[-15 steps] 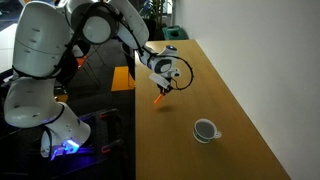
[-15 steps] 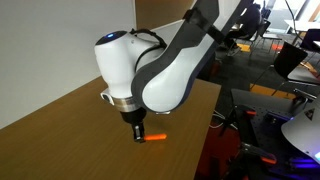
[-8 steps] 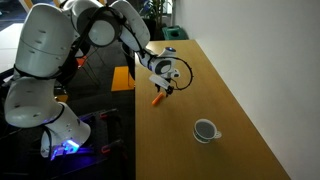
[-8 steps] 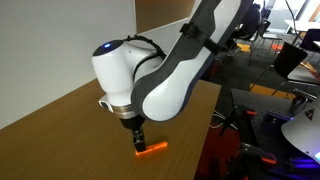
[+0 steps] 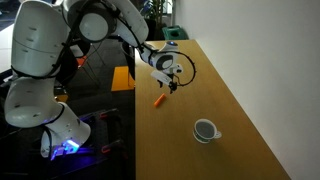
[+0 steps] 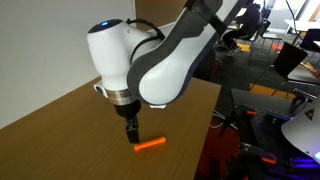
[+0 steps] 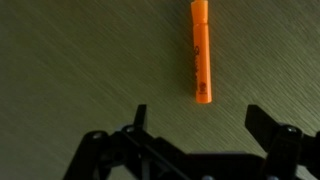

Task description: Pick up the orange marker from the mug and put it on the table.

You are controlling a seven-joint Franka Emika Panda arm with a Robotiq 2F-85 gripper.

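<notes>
So the gripper (image 5: 171, 87) has lifted off the orange marker (image 5: 158, 100), which now lies flat on the table (image 5: 215, 85) near its edge, well apart from the mug (image 5: 205, 130). Jaws spread wide, holding nothing.

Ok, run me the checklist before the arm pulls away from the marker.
1. Orange marker out of the mug: ok, it lies flat on the table.
2. Gripper open: ok, jaws spread wide.
3. Nothing between the jaws: ok, the marker lies beyond them.
4. Mug upright, apart from the marker: ok.
5. Marker safe from rolling off the table edge: cannot tell.
</notes>
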